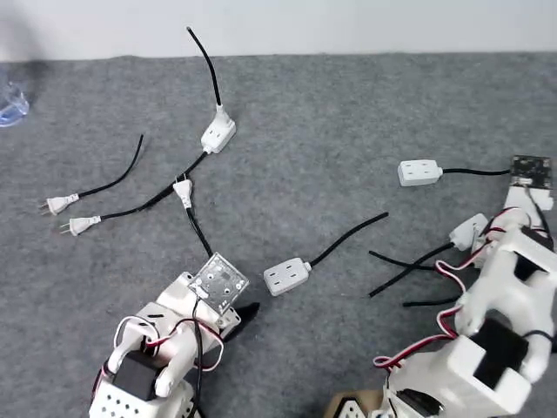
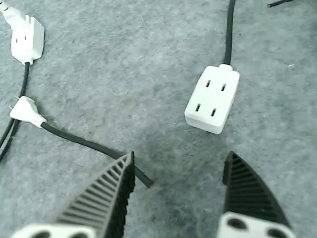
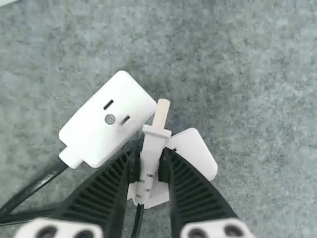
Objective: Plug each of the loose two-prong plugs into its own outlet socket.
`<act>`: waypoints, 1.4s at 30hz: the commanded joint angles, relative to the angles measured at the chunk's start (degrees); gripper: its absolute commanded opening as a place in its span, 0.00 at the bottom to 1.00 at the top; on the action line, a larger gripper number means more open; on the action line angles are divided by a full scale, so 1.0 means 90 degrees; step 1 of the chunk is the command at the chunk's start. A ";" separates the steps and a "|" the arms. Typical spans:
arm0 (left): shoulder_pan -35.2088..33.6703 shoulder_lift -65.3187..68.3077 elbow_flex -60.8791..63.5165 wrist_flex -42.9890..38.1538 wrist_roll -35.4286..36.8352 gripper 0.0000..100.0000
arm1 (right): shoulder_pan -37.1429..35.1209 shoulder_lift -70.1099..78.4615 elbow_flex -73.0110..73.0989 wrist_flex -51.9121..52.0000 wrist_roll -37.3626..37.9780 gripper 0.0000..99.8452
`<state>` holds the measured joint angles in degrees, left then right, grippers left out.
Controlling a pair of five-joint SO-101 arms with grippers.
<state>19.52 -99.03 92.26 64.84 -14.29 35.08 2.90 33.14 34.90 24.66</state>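
Observation:
My right gripper (image 3: pixel 148 161) is shut on a white two-prong plug (image 3: pixel 151 141), prongs pointing away from the wrist. The prongs lie beside the face of a white outlet (image 3: pixel 106 121), not in its slots. In the high view this gripper (image 1: pixel 474 239) is at the right side of the mat. My left gripper (image 2: pixel 178 171) hangs open over the mat, a little short of a white double outlet (image 2: pixel 212 99), which lies mid-mat (image 1: pixel 287 275). A loose plug (image 2: pixel 25 110) on a black cable lies off to one side (image 1: pixel 183 190). Two more loose plugs (image 1: pixel 59 205) (image 1: pixel 80 225) lie far left.
Another outlet (image 1: pixel 218 132) with a black cable lies at the back centre, and one more (image 1: pixel 419 171) at the right. Black cables (image 1: pixel 400 270) cross the grey mat between the arms. A clear object (image 1: pixel 10 104) sits at the far left edge.

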 commanded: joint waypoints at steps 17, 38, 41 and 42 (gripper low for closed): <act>0.0977 -0.0039 0.0083 -0.0039 -0.0176 0.27 | -0.2359 -0.1910 -0.2217 0.4664 -0.0606 0.01; 0.0860 -0.0068 0.0454 -0.0733 -0.1133 0.27 | -0.5426 -0.3316 -0.3380 0.7458 -0.0938 0.01; 0.1162 -0.0029 0.0415 -0.0947 -0.0791 0.27 | -0.5582 -0.3316 -0.3380 0.7458 -0.0908 0.01; 0.1094 -0.0029 0.0415 -0.1006 -0.0781 0.27 | -0.5563 -0.3326 -0.3380 0.7458 -0.0889 0.01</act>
<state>27.69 -99.12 97.10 57.80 -24.04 -14.42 -25.14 6.15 100.22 16.92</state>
